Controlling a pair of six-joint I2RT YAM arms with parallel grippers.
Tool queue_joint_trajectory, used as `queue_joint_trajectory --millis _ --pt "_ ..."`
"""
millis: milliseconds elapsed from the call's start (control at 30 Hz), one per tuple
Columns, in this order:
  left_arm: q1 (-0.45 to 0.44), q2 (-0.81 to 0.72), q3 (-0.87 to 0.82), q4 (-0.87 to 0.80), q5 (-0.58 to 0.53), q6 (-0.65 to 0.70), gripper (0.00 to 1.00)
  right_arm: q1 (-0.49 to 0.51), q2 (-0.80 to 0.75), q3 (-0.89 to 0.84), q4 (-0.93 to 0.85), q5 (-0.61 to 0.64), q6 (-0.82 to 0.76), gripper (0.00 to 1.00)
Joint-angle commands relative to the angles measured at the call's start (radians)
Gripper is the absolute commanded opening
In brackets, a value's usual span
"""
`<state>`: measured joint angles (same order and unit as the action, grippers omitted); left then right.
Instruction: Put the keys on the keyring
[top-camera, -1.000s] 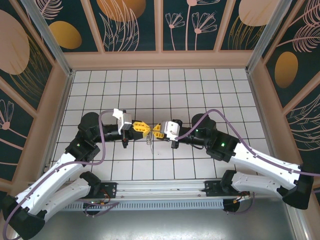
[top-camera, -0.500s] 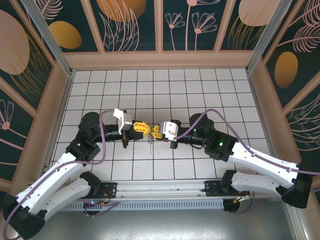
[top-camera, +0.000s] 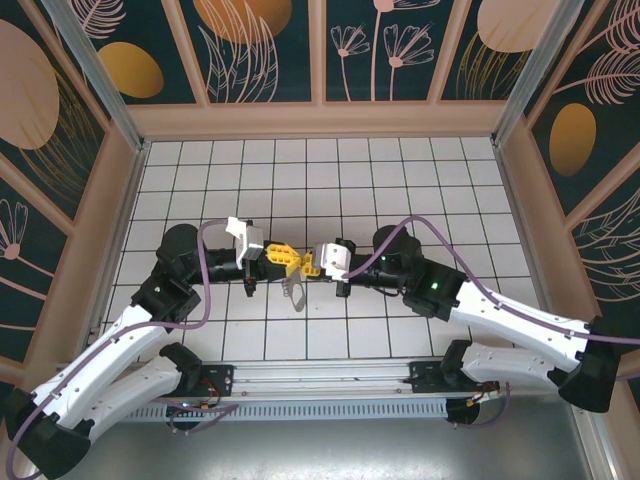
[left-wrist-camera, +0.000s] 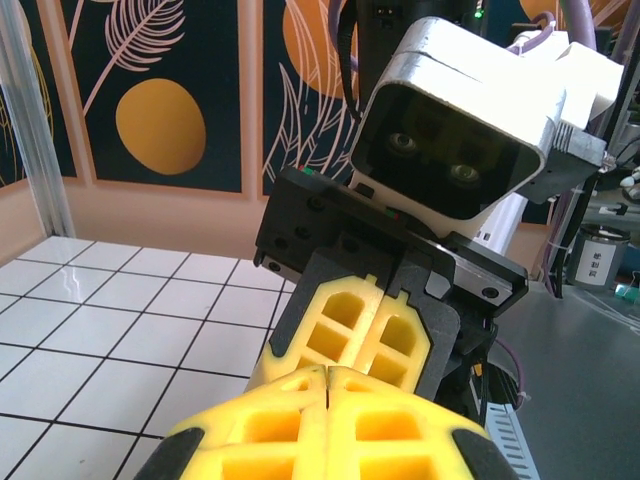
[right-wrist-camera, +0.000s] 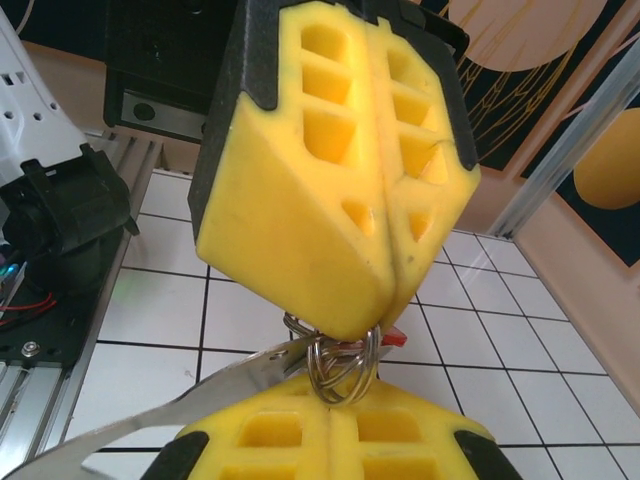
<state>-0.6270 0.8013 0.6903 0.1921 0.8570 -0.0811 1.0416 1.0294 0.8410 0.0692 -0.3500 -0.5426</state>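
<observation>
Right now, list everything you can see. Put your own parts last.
keyring: one, silvery wire loops, between the two sets of fingertips, off the floor
key: one visible, silvery, hanging off the keyring
red piece: one, red, tiny, beside the keyring
floor: one, white tiles with dark lines, under everything
walls: dark panels with orange and pink plant patterns, around the floor
cables: two, purple, one along each arm
arms: two, white and black, meeting mid-floor
left fingers: yellow, shut on the keyring
right fingers: yellow, shut, tips at the keyring's lower end
</observation>
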Motion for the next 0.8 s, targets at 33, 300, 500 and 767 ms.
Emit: queue_joint_trajectory --millis 33,300,500,767 --pt "-0.002 -0.003 -0.001 0.049 0.003 -0.01 0.0 0.006 0.006 0.022 0.104 -0.074 0.013 0.04" --pt "-0.003 -0.011 -0.005 0.022 -0.053 0.012 0.0 0.009 -0.026 -0.02 0.142 -0.065 0.019 0.05" --pt "-0.002 -0.011 -0.001 0.029 -0.058 0.015 0.0 0.007 -0.062 -0.043 0.122 0.032 0.044 0.18" --pt "-0.003 -0.008 -0.013 0.068 -0.04 -0.004 0.0 0.002 -0.125 -0.071 0.101 0.067 0.064 0.21"
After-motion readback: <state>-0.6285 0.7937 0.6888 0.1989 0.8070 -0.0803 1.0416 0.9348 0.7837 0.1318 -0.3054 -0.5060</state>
